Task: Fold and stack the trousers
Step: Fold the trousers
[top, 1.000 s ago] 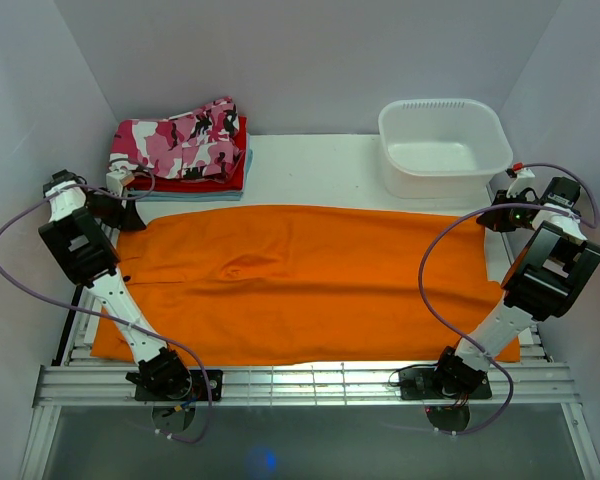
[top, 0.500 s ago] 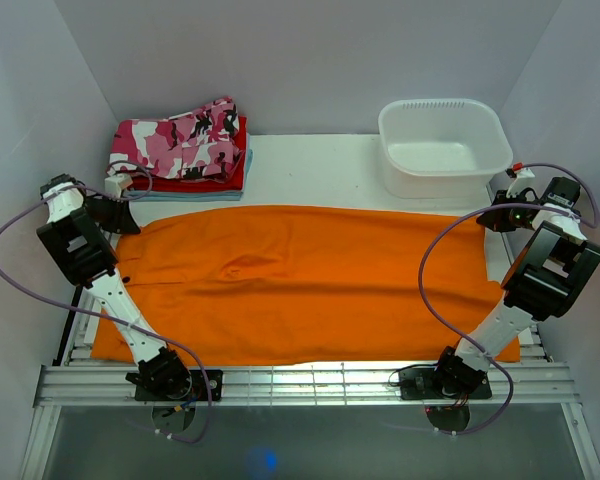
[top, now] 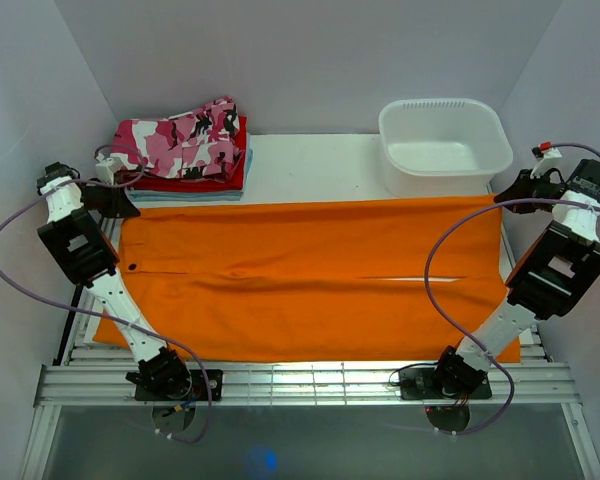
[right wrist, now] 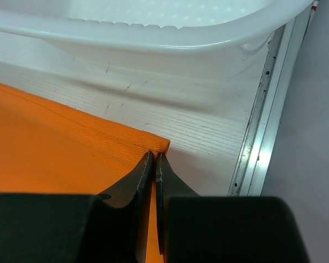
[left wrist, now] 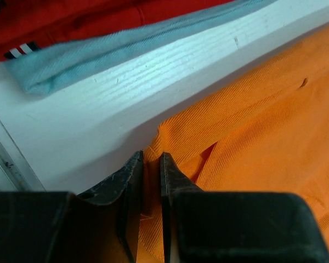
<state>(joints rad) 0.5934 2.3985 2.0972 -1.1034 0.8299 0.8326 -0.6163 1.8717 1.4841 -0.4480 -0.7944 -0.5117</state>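
A pair of orange trousers (top: 310, 275) lies spread flat across the white table (top: 310, 170), its far edge taut, near a stack of folded clothes (top: 185, 150) and a white plastic basin (top: 445, 145). The left gripper (left wrist: 151, 159) and right gripper (right wrist: 154, 156) each pinch a far corner, jaws closed on cloth. The first fold seems to be starting; next, both corners should lift and travel together toward the near edge

The overhead camera looks down and forward from behind the arm bases, far enough off to take in the whole white worktop (top: 310, 170) and the spread orange cloth trousers (top: 310, 270). The left wrist camera sits very close over the left hand (left wrist: 152, 164) at the trousers' far-left corner. The right wrist camera is equally close over the right hand (right wrist: 154, 164) at their far-right corner. Both corners also show from overhead.
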